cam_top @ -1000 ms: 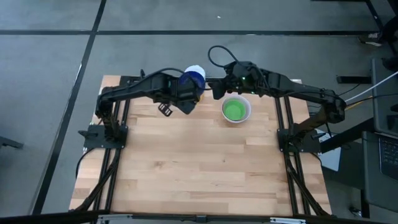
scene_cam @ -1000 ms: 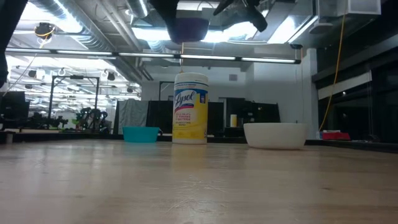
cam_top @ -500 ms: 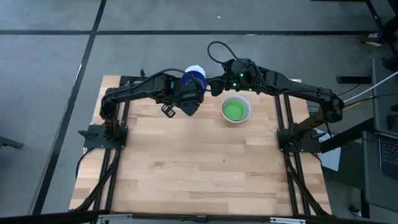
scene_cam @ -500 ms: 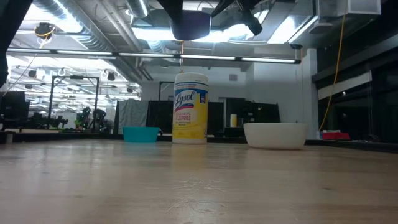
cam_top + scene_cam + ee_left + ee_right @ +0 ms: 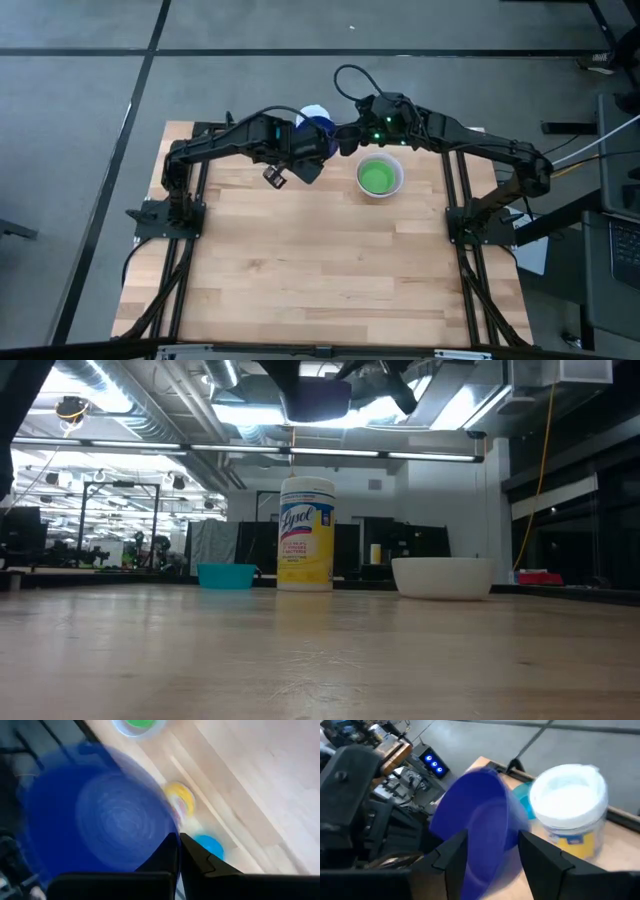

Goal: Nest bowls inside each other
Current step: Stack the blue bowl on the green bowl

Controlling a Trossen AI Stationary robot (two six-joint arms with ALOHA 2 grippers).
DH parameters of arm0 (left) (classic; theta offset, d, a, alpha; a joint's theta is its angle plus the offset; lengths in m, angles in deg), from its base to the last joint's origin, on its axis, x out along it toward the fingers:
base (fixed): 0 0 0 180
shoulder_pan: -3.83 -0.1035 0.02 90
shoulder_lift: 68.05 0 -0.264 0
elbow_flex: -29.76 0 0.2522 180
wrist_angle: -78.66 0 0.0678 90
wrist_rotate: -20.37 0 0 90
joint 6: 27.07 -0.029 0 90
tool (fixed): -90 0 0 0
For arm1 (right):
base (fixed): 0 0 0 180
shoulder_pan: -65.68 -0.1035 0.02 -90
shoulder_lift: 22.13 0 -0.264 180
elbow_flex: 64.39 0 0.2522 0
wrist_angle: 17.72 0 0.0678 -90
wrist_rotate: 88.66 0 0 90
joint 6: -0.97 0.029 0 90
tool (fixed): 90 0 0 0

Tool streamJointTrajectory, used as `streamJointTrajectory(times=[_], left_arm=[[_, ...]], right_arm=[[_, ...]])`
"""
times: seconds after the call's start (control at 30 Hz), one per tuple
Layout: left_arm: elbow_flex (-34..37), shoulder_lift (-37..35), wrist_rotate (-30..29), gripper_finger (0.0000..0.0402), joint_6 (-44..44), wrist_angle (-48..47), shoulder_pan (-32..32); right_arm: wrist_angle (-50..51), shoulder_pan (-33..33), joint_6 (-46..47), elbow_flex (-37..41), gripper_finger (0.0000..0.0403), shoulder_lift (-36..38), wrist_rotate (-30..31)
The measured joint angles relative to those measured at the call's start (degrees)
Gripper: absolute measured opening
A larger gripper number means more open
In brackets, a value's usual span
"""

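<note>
High above the table's far middle hangs the dark blue bowl [image 5: 320, 131] [image 5: 318, 400], with my left gripper [image 5: 306, 160] [image 5: 178, 845] shut on it. My right gripper [image 5: 345, 140] [image 5: 492, 855] is open, level with the bowl on its right, one finger on either side of it. The green bowl [image 5: 377, 177] sits inside the white bowl [image 5: 397, 183] [image 5: 443, 576] on the table. The teal bowl [image 5: 227, 575] stands on its base at the far edge. My left gripper pinches the blue bowl's rim [image 5: 169, 836] between its two shut fingers, which slant down from the table's left. The bowl is lifted clear, tipped on its side. My right gripper's fingers [image 5: 452, 852] flank the bowl; whether they touch it, I cannot tell.
A yellow-labelled canister with a white lid [image 5: 306, 535] [image 5: 310, 112] [image 5: 568, 795] stands upright at the far edge, below the held bowl and between the teal and white bowls. Bare wood fills the near half of the table [image 5: 320, 270].
The blue bowl in my left gripper has edged a little toward the table's right, closer to my right gripper, and is still held high above the canister.
</note>
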Motion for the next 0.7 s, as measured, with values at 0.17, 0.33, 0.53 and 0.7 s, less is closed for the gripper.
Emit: streamJointTrajectory(times=[0.17,0.33,0.53,0.7], left_arm=[[-0.1,0.0,1.0,0.0001,0.3,0.3,-0.2],[-0.1,0.0,-0.2,0.0001,-0.7,0.1,-0.1],[-0.1,0.0,-2.1,0.0001,-1.2,-0.1,1.0],[-1.6,0.1,-4.0,0.0022,-3.2,3.5,1.3]], right_arm=[[-0.2,0.3,-0.4,0.0,0.0176,0.0,-1.4],[0.3,1.0,-0.4,0.0,0.0187,0.0,-2.4],[3.0,1.1,-2.5,0.0,0.0082,0.1,-2.2],[4.3,2.0,-4.1,0.0,0.001,0.1,-0.7]])
